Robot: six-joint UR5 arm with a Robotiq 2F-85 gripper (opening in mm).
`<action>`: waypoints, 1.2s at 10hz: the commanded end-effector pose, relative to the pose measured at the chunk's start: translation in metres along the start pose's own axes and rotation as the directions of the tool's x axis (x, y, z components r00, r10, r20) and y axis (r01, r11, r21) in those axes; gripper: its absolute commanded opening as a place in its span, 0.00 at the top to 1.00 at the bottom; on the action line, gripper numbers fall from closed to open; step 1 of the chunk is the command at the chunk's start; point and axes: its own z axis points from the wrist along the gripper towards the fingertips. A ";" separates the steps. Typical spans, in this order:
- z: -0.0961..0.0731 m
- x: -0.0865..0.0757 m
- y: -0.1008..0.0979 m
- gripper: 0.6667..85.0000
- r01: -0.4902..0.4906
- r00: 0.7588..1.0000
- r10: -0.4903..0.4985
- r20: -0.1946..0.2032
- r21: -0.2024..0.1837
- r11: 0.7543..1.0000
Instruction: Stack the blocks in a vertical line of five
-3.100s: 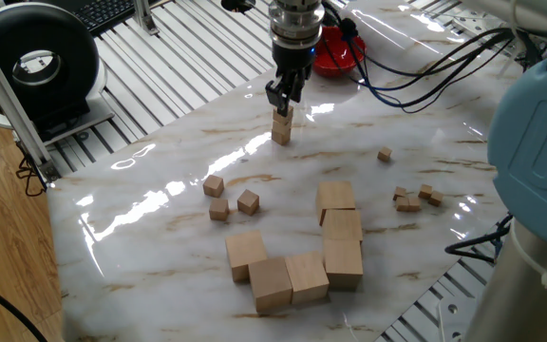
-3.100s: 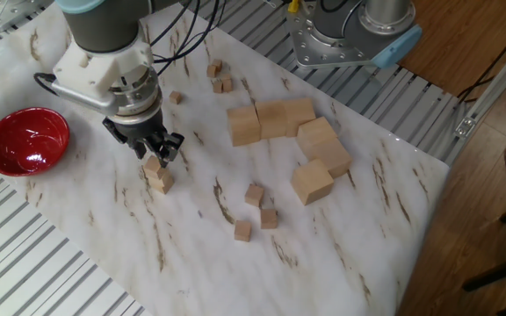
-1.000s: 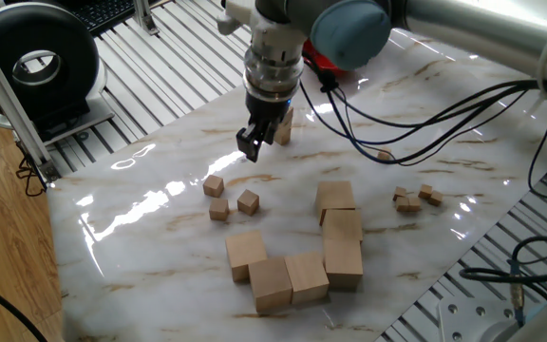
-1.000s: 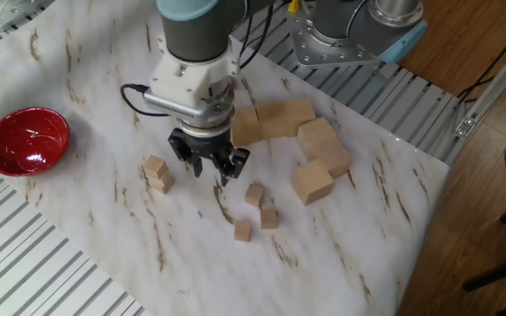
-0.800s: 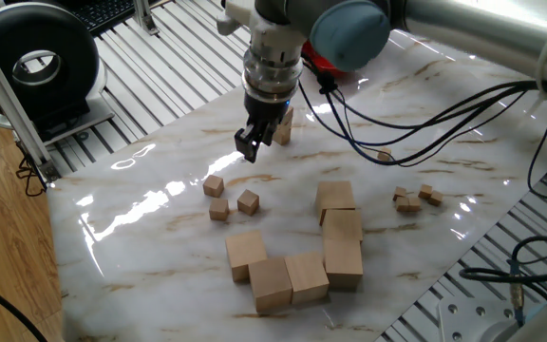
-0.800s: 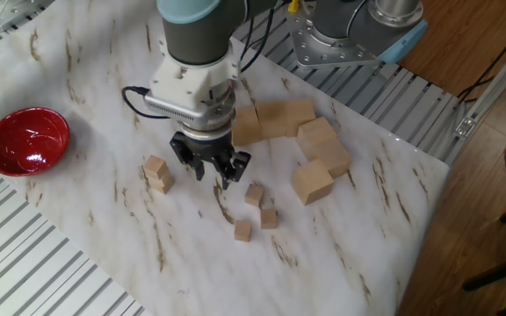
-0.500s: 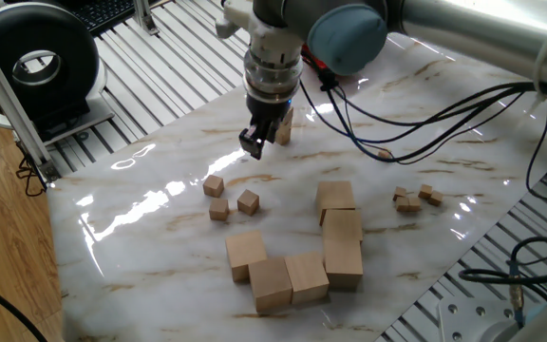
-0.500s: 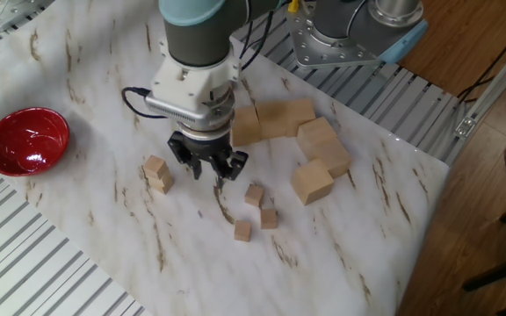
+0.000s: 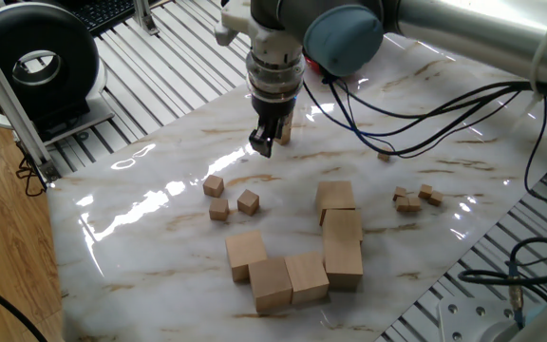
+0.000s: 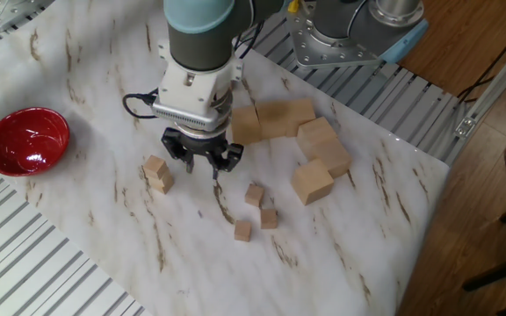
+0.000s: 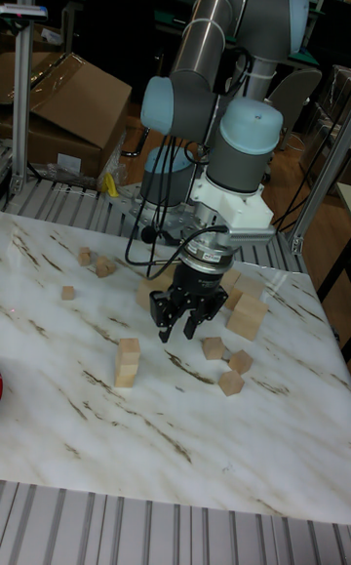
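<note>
A stack of two blocks [image 10: 156,173] stands on the marble table [image 10: 77,79]; the same stack [image 11: 128,362] shows in the tall fixed view and is partly behind the gripper [image 9: 281,131] in one fixed view. Three loose blocks [image 10: 254,194] [image 10: 269,217] [image 10: 242,230] lie apart from each other to its right. My gripper [image 10: 202,163] hangs open and empty just above the table, between the stack and the loose blocks, touching neither. It also shows as the gripper [image 9: 263,144] and the gripper [image 11: 185,325].
Several large wooden cubes [image 10: 314,158] cluster beyond the loose blocks. Tiny cubes [image 9: 416,198] lie scattered near the far edge, with one more tiny cube [image 9: 385,154] alone. A red bowl [image 10: 25,140] sits at the table's left corner. The arm's cables [image 9: 416,85] trail over the back.
The gripper left the top of the two-block stack and travelled toward the loose blocks. Over the last second it turned about its wrist and shifted only slightly. No block moved.
</note>
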 end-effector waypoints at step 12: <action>0.000 -0.004 0.044 0.46 0.087 0.996 -0.088 -0.008 -0.104 0.991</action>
